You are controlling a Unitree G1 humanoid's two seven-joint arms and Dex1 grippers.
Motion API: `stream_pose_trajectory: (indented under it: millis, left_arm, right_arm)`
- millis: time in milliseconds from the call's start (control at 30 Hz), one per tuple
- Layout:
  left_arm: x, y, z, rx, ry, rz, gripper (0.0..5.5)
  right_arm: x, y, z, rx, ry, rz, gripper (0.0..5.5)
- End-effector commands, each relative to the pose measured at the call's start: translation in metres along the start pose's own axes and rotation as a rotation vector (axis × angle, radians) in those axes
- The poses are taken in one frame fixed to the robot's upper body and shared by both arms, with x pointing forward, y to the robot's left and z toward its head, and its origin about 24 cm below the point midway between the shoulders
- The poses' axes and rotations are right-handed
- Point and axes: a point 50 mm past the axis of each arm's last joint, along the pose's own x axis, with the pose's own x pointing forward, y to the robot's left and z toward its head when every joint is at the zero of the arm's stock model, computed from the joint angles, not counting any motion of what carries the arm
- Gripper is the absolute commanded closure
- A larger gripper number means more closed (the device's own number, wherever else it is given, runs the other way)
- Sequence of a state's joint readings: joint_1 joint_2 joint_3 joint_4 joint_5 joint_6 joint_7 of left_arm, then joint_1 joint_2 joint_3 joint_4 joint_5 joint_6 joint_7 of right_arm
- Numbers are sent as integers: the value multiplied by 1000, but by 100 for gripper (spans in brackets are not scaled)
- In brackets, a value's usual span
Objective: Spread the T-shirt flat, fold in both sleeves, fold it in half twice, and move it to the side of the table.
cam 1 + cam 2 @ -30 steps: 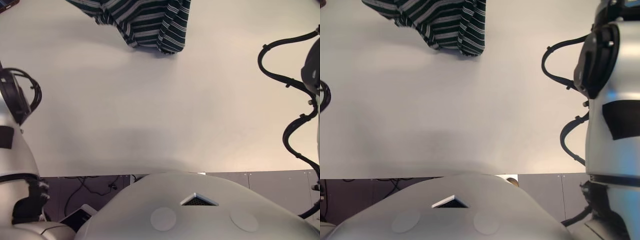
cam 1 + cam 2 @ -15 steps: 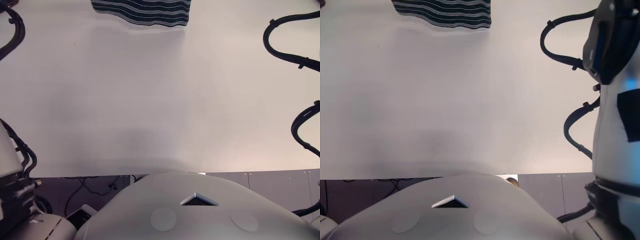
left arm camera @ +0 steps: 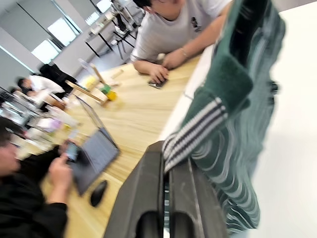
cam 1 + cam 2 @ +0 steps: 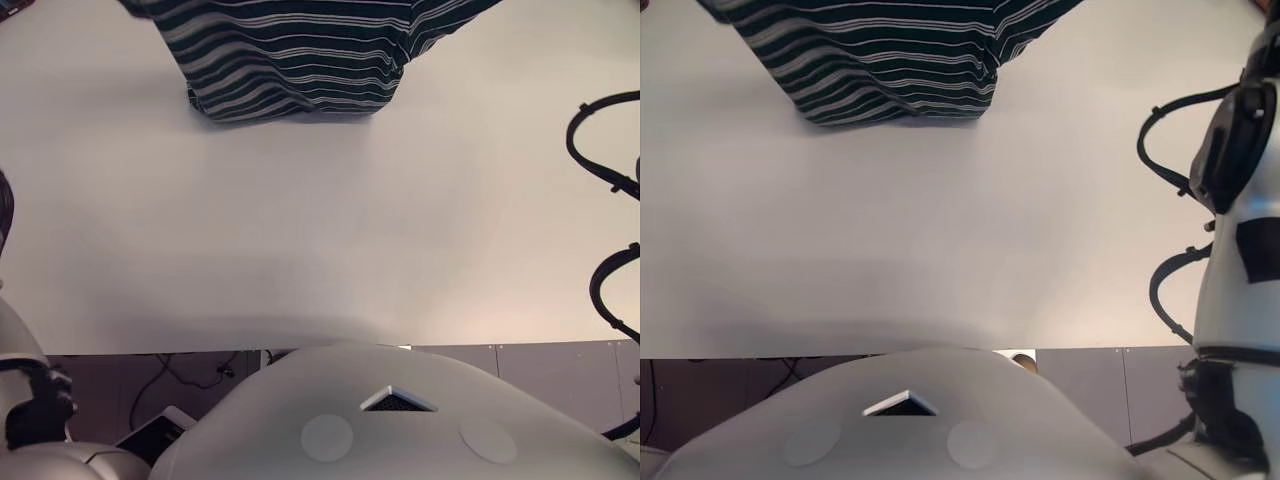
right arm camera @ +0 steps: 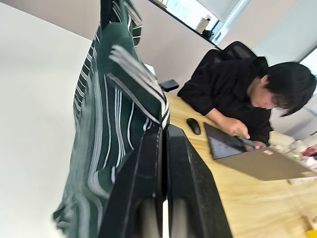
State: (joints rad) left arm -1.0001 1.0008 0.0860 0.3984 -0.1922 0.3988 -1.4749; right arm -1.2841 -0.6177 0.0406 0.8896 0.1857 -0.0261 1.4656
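- While the T-shirt [image 4: 290, 60] hangs between the two grippers over the far part of the white table [image 4: 300, 240], its dark green cloth with thin white stripes falls as one broad panel, wider above and narrower below; the lower hem is bunched low by the tabletop, well back from the near edge; whether it touches the surface cannot be told.
- Left gripper [image 3: 167, 154]: its two dark fingers are pressed together and clamped on a striped edge of the T-shirt; the cloth rises from the tips in a thick fold, then drapes down toward the table.
- Right gripper [image 5: 162, 130]: its fingers are likewise together, pinching another striped edge of the T-shirt; the cloth stands up from the tips and falls away in loose folds to the white surface.
- Beyond the white table, a wooden desk [image 3: 124, 119] stands just beside it; a laptop [image 5: 257, 161] and a dark mouse [image 5: 193, 126] lie on that desk, well apart from the T-shirt.
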Motion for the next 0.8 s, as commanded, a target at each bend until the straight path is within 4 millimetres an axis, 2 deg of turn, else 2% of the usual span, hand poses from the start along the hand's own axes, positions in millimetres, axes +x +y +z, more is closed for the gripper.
stream_pose_trajectory:
  millis: [33, 67, 167, 267, 367, 467, 500, 533, 600, 667, 733, 800]
  left_arm:
    - [-4, -165, 5, 17, 213, -440, 548]
    - [-2, -184, -10, -26, 254, -454, 548]
    - [-2, -231, -37, -169, 300, -504, 548]
    - [-1, -276, -70, -291, 432, -552, 548]
    - [-9, -300, -87, -335, 566, -581, 548]
    - [-14, -317, -103, -377, 654, -584, 548]
    - [-15, -322, -107, -387, 678, -579, 550]
    - [-17, -327, -110, -392, 700, -576, 525]
    - [-22, -333, -114, -378, 741, -580, 520]
    - [-24, -330, -107, -374, 714, -565, 520]
    - [-25, -310, -93, -369, 633, -502, 520]
    - [-21, -272, -75, -318, 476, -379, 520]
  right_arm:
    - [-27, 121, -14, 99, 276, 611, 550]
    - [-28, 139, -23, 143, 298, 675, 550]
    - [-35, 183, -44, 262, 353, 802, 550]
    - [-40, 221, -80, 312, 436, 868, 550]
    - [-42, 243, -105, 321, 507, 883, 550]
    - [-33, 264, -115, 365, 504, 826, 550]
    - [-31, 269, -117, 380, 506, 799, 525]
    - [-30, 272, -119, 389, 510, 781, 511]
    - [-33, 273, -118, 408, 522, 761, 475]
    - [-38, 269, -111, 433, 508, 778, 449]
    - [-38, 254, -99, 503, 437, 768, 442]
    - [-31, 220, -85, 554, 321, 675, 442]
